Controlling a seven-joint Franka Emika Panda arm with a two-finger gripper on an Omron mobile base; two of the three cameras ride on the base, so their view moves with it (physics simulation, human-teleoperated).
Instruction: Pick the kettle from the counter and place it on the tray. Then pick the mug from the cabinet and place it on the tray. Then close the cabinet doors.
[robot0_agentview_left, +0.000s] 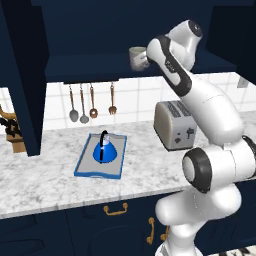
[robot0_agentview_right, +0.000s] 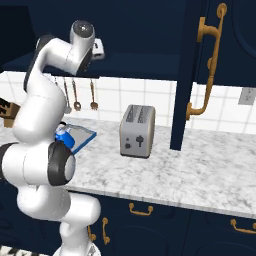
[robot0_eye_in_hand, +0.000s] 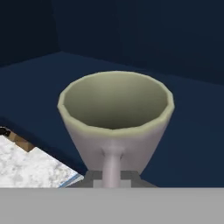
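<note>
The white arm reached up into the large dark navy wall cabinet (robot0_agentview_left: 100, 67), where its two-finger gripper (robot0_eye_in_hand: 112, 177) was closed down on the side handle of the small grey-beige cylindrical mug (robot0_eye_in_hand: 115, 118); in the hand view the handle ran straight down between the nearly shut jaws, and the mug's greenish inside faced the camera. From the left base view the mug (robot0_agentview_left: 137, 57) sat at the level of the cabinet's inner shelf, by the shelf's front edge, though whether it rested on the shelf or was lifted just clear of it could not be told. Below the cabinet, on the long white-and-grey marbled stone counter (robot0_agentview_left: 55, 175), lay the flat rectangular tray with a grey surface and raised blue rim (robot0_agentview_left: 82, 169), and the small bright blue cone-shaped kettle with a thin black arched handle (robot0_agentview_left: 104, 150) stood upright on it. A boxy silver toaster (robot0_agentview_left: 172, 124) stood on the counter beneath the cabinet, to the right of the tray and well apart from it. A tall dark navy cabinet door with a vertical brass bar handle (robot0_agentview_right: 186, 75) stood open to the right of the toaster in the right base view.
</note>
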